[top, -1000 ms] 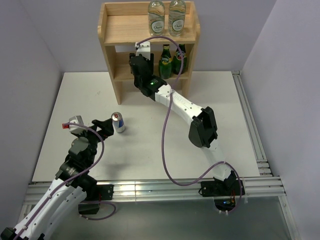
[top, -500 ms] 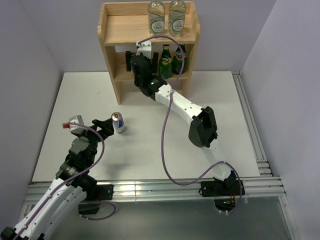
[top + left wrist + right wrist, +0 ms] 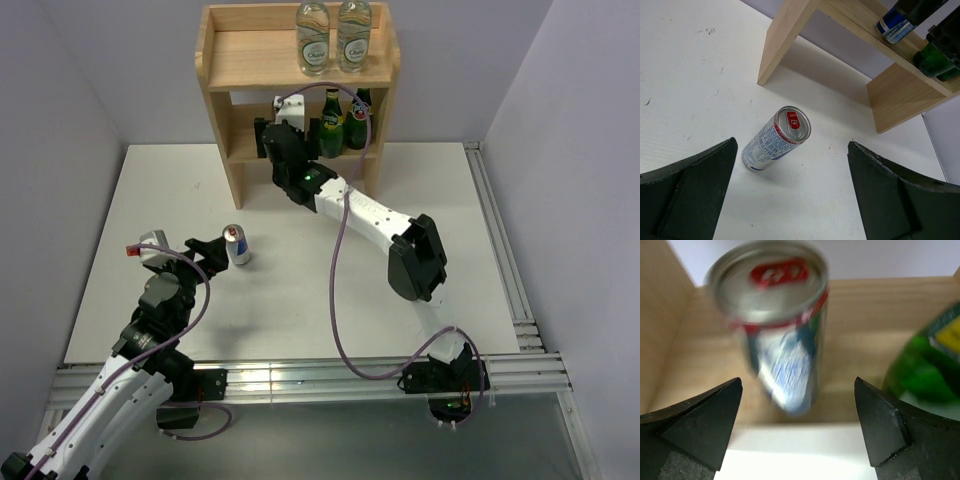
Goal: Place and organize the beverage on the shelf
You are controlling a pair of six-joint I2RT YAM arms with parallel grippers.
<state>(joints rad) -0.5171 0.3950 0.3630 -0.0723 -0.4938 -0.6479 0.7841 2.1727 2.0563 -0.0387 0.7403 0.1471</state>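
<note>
- The left gripper (image 3: pixel 207 254) hovers well above the table (image 3: pixel 450 220), its fingers (image 3: pixel 690 192) spread wide and holding nothing
- The last can (image 3: pixel 237 245) stands upright on the table just ahead of those fingers, between their lines but touching neither; in the left wrist view (image 3: pixel 777 138) its red tab and silver-blue side are plain to see
- This can is, as I judge it, the only drink not yet put away
- The shelf (image 3: pixel 250 45) stands at the far edge of the table, well apart from the last can
- The right gripper (image 3: pixel 272 140) reaches into the tier under the top board, at its left end, with its fingers (image 3: pixel 695 422) released and parted, gripping nothing
- The shelved can (image 3: pixel 782 330) stands on that board between the open fingers and clear of both; it is blurred in the right wrist view, so I cannot tell whether it sits quite square, and in the top view the gripper hides it
- Two green bottles (image 3: pixel 343 122) stand just beside it to the right on the same tier, close together
- Two water bottles (image 3: pixel 333 37) stand side by side on the top board, toward its right end, inside the low rim
- By my count five of six drinks are on the shelf: both waters, both green bottles and one can
- What seems left is to draw the right arm out without knocking its can, then to pick up the last can and set it beside its twin, where room is tight
</note>
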